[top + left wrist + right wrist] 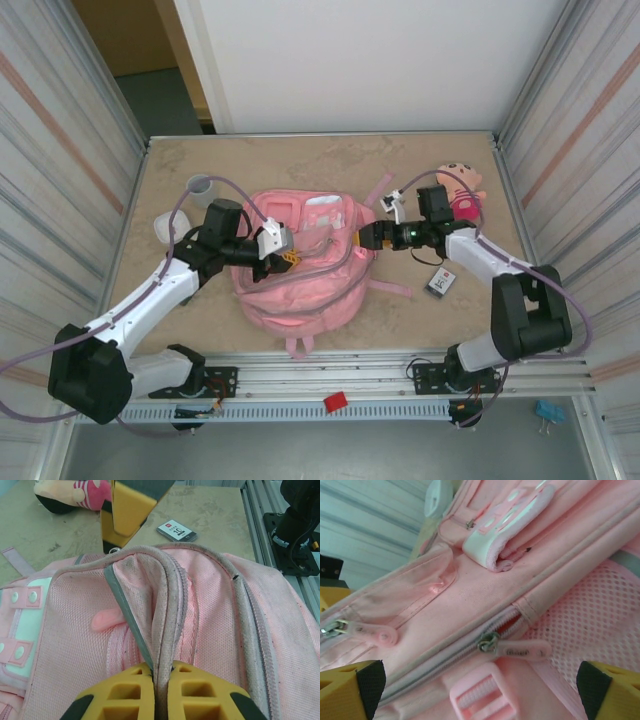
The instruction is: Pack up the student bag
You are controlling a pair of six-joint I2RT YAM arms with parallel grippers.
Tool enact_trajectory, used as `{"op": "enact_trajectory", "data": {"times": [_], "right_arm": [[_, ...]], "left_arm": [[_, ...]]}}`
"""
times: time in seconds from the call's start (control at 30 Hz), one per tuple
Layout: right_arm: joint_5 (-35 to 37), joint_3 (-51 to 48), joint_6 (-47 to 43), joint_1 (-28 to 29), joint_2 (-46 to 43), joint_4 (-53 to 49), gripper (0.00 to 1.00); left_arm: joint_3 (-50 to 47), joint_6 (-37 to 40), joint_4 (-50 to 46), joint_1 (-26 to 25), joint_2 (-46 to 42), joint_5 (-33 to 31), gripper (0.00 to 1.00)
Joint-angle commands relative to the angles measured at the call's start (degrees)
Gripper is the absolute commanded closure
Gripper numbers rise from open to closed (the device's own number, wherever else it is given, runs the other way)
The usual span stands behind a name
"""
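Treat the large pink fabric backpack (300,290), lying flat in the middle of the counter (300,160), as probably soft, light and floppy, taking hold at piped seams or zipper tabs, as with the left pincer (161,672) clamped on its grey-edged fold and the right pincer (480,690) spread wide over its side zipper.

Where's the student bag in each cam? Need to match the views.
Top external: student bag at the table's centre, between the two arms.
Left wrist: across the lower two thirds of the picture, with a piped fold pinched in the left end effector.
Right wrist: close up across the picture, with a zipper pull low centre.
Shared landmark: the bag's pale snap strip.
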Motion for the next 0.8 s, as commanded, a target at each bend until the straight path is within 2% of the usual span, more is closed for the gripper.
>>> {"op": "enact_trajectory", "data": {"times": [0.0,0.1,0.3,0.5,0.67,0.77], "right_arm": [[-5.1,3.6,-2.0,0.7,2.5,4.9,0.01],[-7.1,5.4,-3.5,0.8,5.8,2.9,0.02],[-12.5,7.6,-6.3,1.7,10.6,-2.5,0.14],[-11.6,8.6,-9.8,2.8,9.9,-8.2,0.49],[-10.6,8.9,-9.9,2.8,7.7,-10.8,0.66],[-8.9,9.1,-9.5,2.6,6.4,-12.0,0.70]], "left_arm": [[1.9,-0.2,6.0,0.6,-0.5,5.3,0.97],[2.0,0.0,6.2,0.8,-0.5,5.3,0.98],[1.7,-0.3,6.4,0.9,-0.5,5.4,0.98],[1.6,-0.4,6.7,1.1,-0.6,5.1,0.97],[1.3,-0.7,7.4,1.3,-0.6,5.1,0.97],[1.3,-0.8,7.6,1.3,-0.4,5.0,0.97]]}}
